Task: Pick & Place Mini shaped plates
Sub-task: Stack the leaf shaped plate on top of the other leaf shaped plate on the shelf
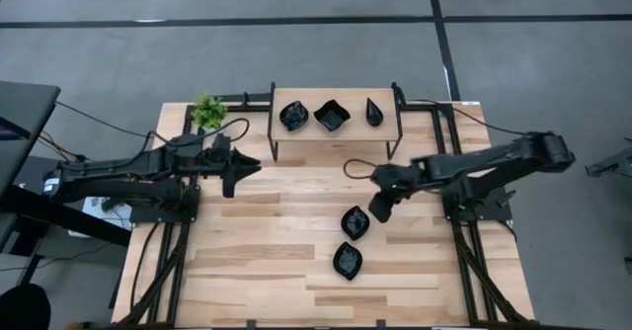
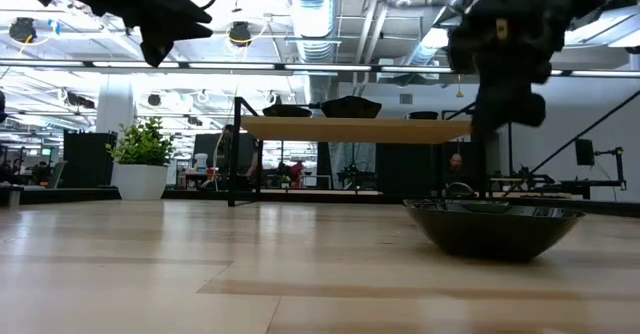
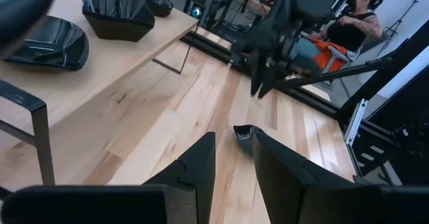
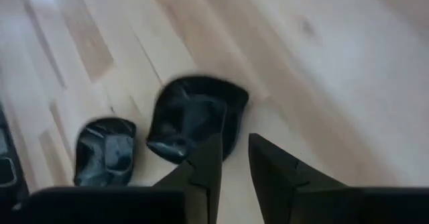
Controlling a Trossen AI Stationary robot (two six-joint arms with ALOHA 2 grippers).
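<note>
Three glossy black mini plates (image 1: pixel 331 116) rest on a small wooden shelf (image 1: pixel 336 134) at the table's far middle. Two more lie on the tabletop: one (image 1: pixel 355 222) (image 4: pixel 194 117) right of centre and one (image 1: pixel 347 261) (image 4: pixel 104 150) nearer the front edge. My right gripper (image 1: pixel 380 209) (image 4: pixel 234 157) hangs open, slanting down, just above and beside the right edge of the farther table plate; the low view shows clear air between it (image 2: pixel 510 104) and the plate (image 2: pixel 495 224). My left gripper (image 1: pixel 237 167) (image 3: pixel 233 160) is open and empty, held high left of the shelf.
A small green plant (image 1: pixel 207 110) in a white pot stands at the far left corner. The shelf's black metal legs (image 1: pixel 274 152) stand on the table. Bare wood stretches across the left and near parts. A person (image 3: pixel 348 29) sits beyond the table's right side.
</note>
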